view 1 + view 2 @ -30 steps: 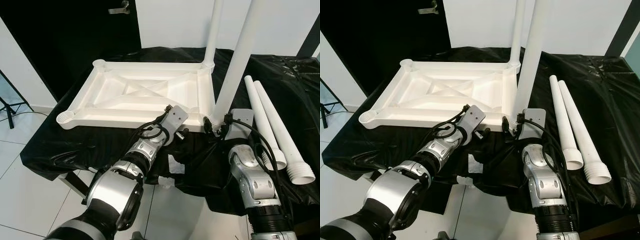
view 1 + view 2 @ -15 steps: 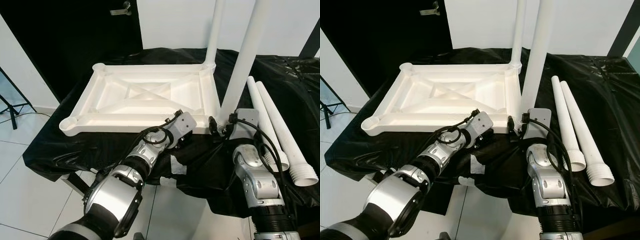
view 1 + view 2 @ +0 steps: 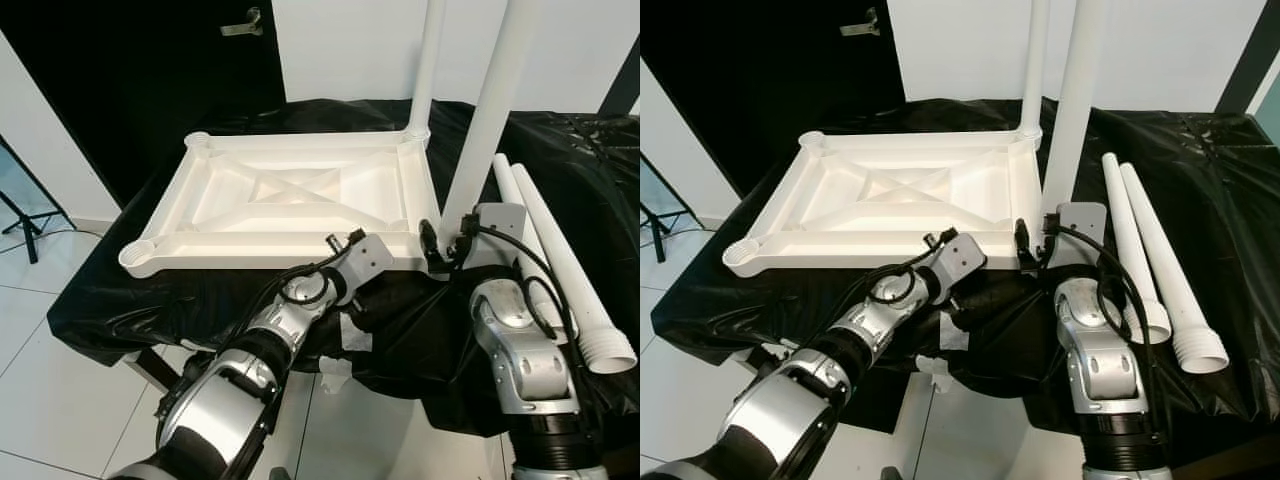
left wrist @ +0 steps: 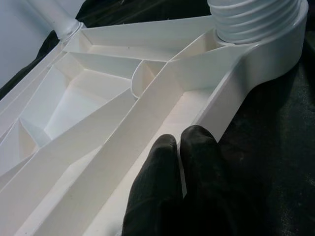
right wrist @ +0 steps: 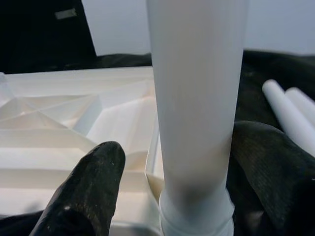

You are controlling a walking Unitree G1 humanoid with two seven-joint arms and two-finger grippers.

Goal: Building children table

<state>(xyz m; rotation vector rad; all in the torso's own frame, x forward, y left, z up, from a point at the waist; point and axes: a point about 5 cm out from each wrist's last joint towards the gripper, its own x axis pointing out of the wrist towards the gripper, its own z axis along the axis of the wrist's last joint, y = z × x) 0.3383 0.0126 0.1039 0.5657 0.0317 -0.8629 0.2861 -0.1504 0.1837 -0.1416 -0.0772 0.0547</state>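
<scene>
Inverted white tabletop (image 3: 290,200) lying ribs-up on the surface (image 3: 120,290), which is draped in black cloth; the tabletop sits at centre, toward 11 o'clock of the two arms. Far leg (image 3: 428,60) stands upright in the corner socket at 12 o'clock. Near leg (image 3: 485,110) stands upright in the near right corner socket, at about 1 o'clock; its ribbed end is seated in the socket, as the left wrist view shows (image 4: 256,19).

Right tool (image 5: 172,182) is spread wide, one finger on each side of the near leg just above its socket; the fingers (image 5: 93,182) flank the leg, and contact with it cannot be judged. In the head view this tool (image 3: 447,243) lies at the base of the near leg.

Left tool (image 4: 179,162) has its fingers closed on the near rim of the tabletop, one on each side of its wall, just beside the near-leg corner. In the head view it (image 3: 365,272) lies at 5 o'clock of the tabletop, at the near edge.

Two spare legs (image 3: 560,270) lie side by side on the cloth at 3 o'clock, touching each other, wide ends toward the robot.
</scene>
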